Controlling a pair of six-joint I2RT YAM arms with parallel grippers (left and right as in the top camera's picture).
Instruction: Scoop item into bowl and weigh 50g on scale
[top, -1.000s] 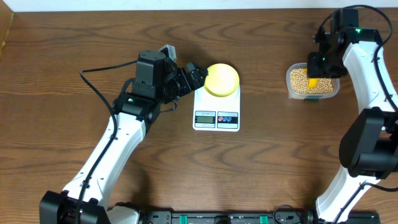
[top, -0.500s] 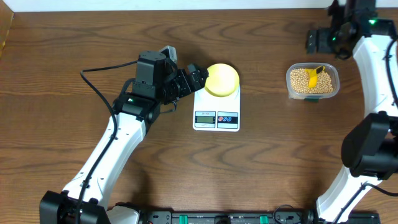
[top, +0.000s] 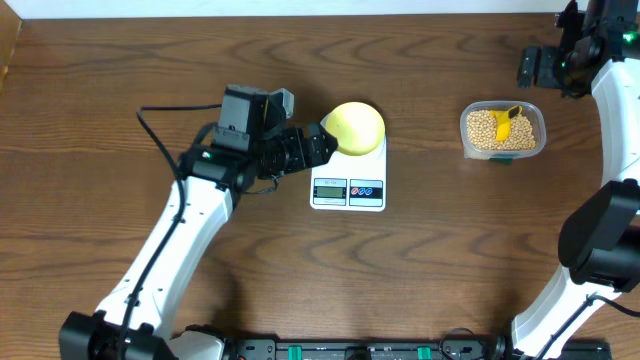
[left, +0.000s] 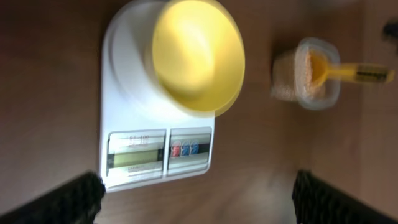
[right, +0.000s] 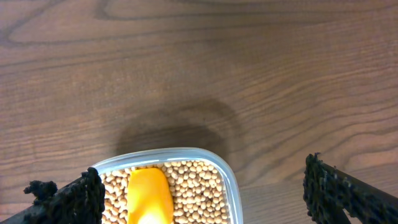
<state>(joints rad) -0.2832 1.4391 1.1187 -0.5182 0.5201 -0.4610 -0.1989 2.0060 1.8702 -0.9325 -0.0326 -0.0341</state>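
The white scale (top: 348, 185) stands mid-table with the pale yellow bowl (top: 357, 128) on its platform. My left gripper (top: 318, 147) is open just left of the bowl, not touching it. In the left wrist view the bowl (left: 198, 55) shows a plain yellow inside above the scale (left: 121, 68), and my left gripper (left: 200, 199) holds nothing. Tan beans (top: 485, 128) fill a clear container (top: 468, 140), with a yellow scoop (top: 507, 121) lying in them. My right gripper (top: 543, 68) is open behind the container. Its view shows the beans (right: 199, 190) and scoop (right: 149, 196) below the gripper (right: 202, 196).
The scale's display and buttons (top: 347, 189) face the front edge. Both arms rise from the front of the brown wooden table (top: 430, 270). The left arm's cable (top: 160, 130) loops over the table on the left.
My right gripper opened, let go of the scoop and drew back and right from the container; the scoop stayed in the beans. My left gripper shifted slightly toward the front beside the bowl.
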